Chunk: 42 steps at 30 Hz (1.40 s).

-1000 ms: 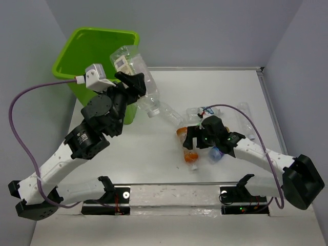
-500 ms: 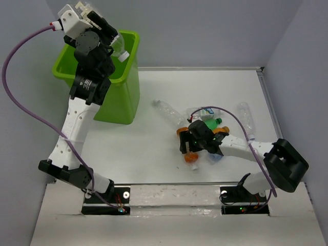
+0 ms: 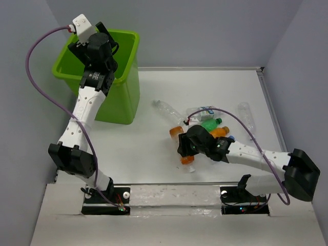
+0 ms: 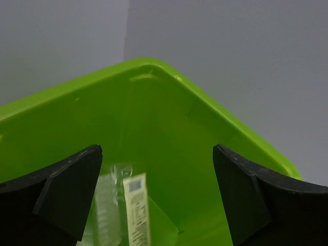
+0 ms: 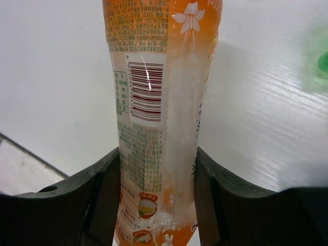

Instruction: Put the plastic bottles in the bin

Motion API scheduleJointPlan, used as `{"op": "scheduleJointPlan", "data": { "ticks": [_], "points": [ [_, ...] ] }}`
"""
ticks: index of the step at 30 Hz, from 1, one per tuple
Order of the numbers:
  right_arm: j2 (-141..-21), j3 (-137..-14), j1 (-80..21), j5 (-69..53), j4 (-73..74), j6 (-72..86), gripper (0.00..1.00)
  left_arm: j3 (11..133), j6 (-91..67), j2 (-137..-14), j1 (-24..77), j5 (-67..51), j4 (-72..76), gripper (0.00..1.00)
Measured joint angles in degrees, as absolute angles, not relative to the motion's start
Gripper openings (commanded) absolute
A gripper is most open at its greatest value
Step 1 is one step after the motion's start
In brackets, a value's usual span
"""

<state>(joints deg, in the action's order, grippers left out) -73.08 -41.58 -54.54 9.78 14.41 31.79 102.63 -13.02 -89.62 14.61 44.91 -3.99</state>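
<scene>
The lime-green bin (image 3: 122, 97) stands at the far left. My left gripper (image 3: 106, 45) hangs over its mouth, open and empty (image 4: 156, 154). A clear bottle with a white label (image 4: 123, 205) lies inside the bin (image 4: 169, 118) below the jaws. My right gripper (image 3: 183, 146) is shut on an orange bottle (image 3: 177, 132) just lifted off the table; the wrist view shows its labelled body (image 5: 154, 102) squeezed between the fingers (image 5: 156, 156). A clear bottle (image 3: 166, 110), a blue-labelled one (image 3: 203, 111), a green one (image 3: 210, 124), a second orange one (image 3: 222, 131) and another clear one (image 3: 246, 115) lie on the table.
The white table (image 3: 148, 148) is walled by grey panels behind and on both sides. The right arm's purple cable (image 3: 241, 115) loops over the bottle cluster. A small blue-capped item (image 3: 230, 138) lies beside the right arm.
My left arm swung up over the bin and let go of the clear bottle, which now lies inside. My right gripper shifted slightly left around the orange bottle.
</scene>
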Motion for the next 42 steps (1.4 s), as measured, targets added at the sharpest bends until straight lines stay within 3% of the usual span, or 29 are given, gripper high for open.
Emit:
{"op": "scheduleJointPlan", "data": {
  "ticks": [7, 13, 19, 28, 34, 36, 38, 41, 42],
  "points": [
    [-63.90, -50.98, -58.30, 11.70, 19.27, 30.85, 0.40, 100.25, -16.67, -79.94, 15.05, 36.38, -3.92, 0.99],
    [-65.98, -71.72, -58.96, 13.10, 18.98, 23.35, 0.41, 84.18, -24.53, -56.18, 15.46, 20.45, -2.42, 0.99],
    [-79.00, -97.97, -58.96, 7.86, 16.43, 15.77, 0.41, 66.50, -28.62, -36.47, 15.70, 13.15, -5.87, 0.99],
    [-111.77, -145.53, -58.96, 4.25, 11.25, 4.49, 0.43, 42.35, -35.83, -22.52, 15.70, -0.10, -17.30, 0.99],
    [-123.31, -145.80, -58.96, 4.32, -7.40, -5.82, 0.46, 30.59, -42.26, -16.97, 15.70, -12.75, -17.15, 0.98],
    [-131.81, -152.68, -58.94, 4.47, -14.31, -10.79, 0.46, 27.81, -43.57, -17.45, 15.77, -16.49, -16.91, 0.99],
    [-138.30, -156.79, -58.50, 4.49, -19.55, -13.02, 0.52, 26.11, -44.25, -17.78, 15.81, -18.50, -16.78, 0.99],
    [-142.08, -153.27, -57.06, 4.05, -23.31, -12.67, 0.63, 23.49, -45.45, -17.63, 16.08, -21.04, -15.20, 0.99],
    [-143.00, -152.83, -56.25, 4.12, -23.57, -11.68, 0.76, 22.09, -46.04, -17.39, 16.14, -22.09, -14.00, 0.99]
  ]
}}
